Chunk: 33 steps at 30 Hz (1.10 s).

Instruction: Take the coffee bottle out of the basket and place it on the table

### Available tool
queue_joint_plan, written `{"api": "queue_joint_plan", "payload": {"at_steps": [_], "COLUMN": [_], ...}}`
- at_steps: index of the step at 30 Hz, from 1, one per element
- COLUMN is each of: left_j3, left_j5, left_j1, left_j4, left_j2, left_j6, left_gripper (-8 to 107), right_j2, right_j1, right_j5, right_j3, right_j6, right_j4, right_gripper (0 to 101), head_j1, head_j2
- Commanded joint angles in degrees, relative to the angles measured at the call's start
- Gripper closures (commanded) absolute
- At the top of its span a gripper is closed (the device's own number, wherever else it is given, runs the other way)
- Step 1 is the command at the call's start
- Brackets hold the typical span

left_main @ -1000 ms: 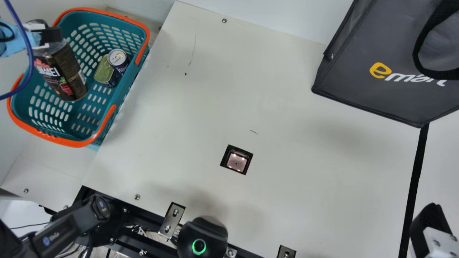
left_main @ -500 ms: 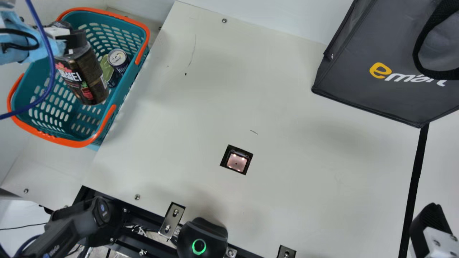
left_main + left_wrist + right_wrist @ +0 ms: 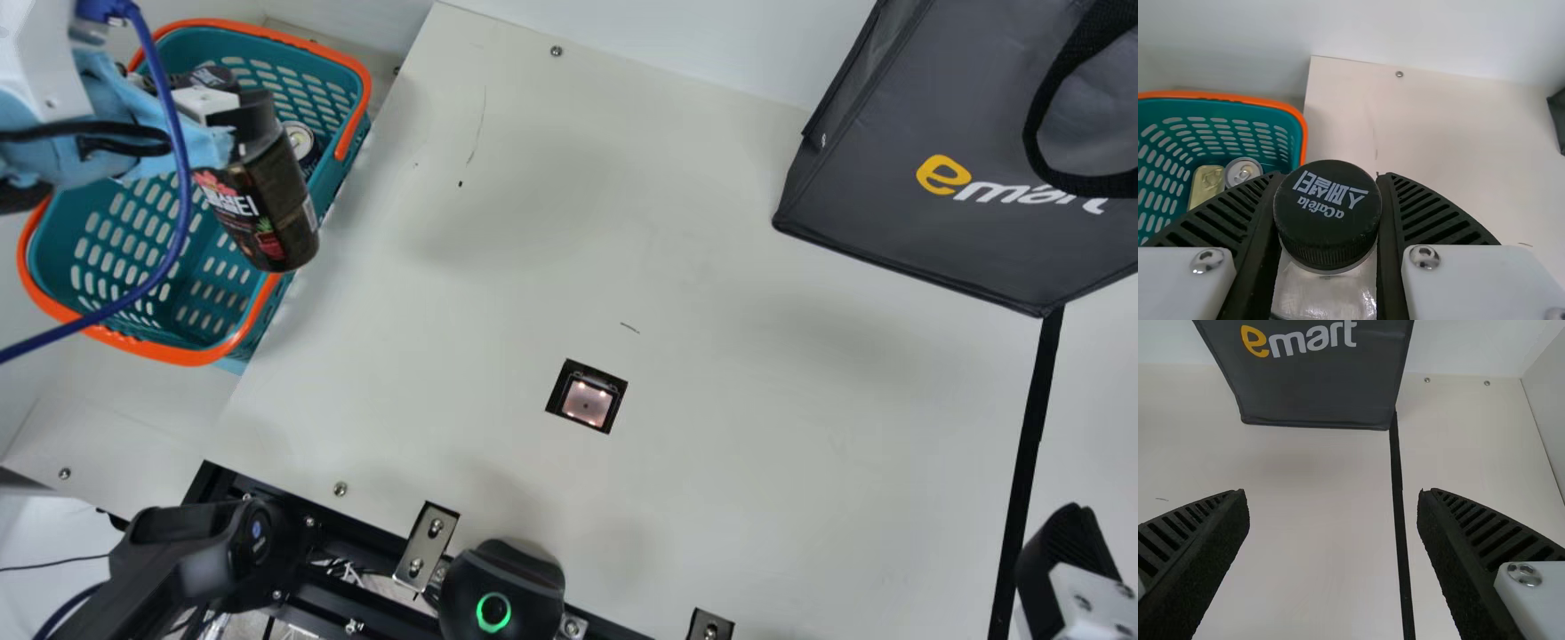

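In the main view my left gripper (image 3: 233,96) is shut on the neck of the dark coffee bottle (image 3: 267,209), which hangs tilted over the right rim of the teal basket (image 3: 191,289). The left wrist view has the bottle's black cap (image 3: 1328,215) between the ribbed fingers of my left gripper (image 3: 1328,200). At the main view's right edge is my right gripper (image 3: 1067,551). Seen in the right wrist view, my right gripper (image 3: 1331,500) stands open with nothing between its fingers.
A can (image 3: 300,142) stands in the basket, with a flat gold tin (image 3: 1207,185) beside it. A dark bag (image 3: 916,213) is at the table's back right. A lit square scanner (image 3: 587,400) is set into the cream table (image 3: 462,311).
My left gripper has moved right with the bottle, from above the basket's inside to its right rim. The right gripper has stayed still.
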Motion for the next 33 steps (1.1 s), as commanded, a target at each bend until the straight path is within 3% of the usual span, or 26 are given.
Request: {"api": "queue_joint_plan", "payload": {"at_steps": [1, 17, 33], "left_j3": [1.0, 10.0, 21.8], "left_j5": [-1.5, -13.4, -28.9], "left_j1": [-2.5, -15.6, -23.9], "left_j4": [1.1, 7.0, 9.9], "left_j2": [-0.6, -4.8, -7.2], "left_j6": [-2.5, -12.1, -15.9], "left_gripper": [89, 89, 89], "right_j2": [0.0, 0.0, 0.0], "right_j1": [0.0, 0.0, 0.0], "right_j5": [0.0, 0.1, 0.0], "right_j3": [0.0, 0.0, 0.0], "right_j6": [0.0, 0.0, 0.0], "right_j4": [0.0, 0.0, 0.0], "right_gripper": [10, 10, 10], "head_j1": [-1.5, -1.5, -1.5], "head_j2": [0.1, 0.1, 0.1]}}
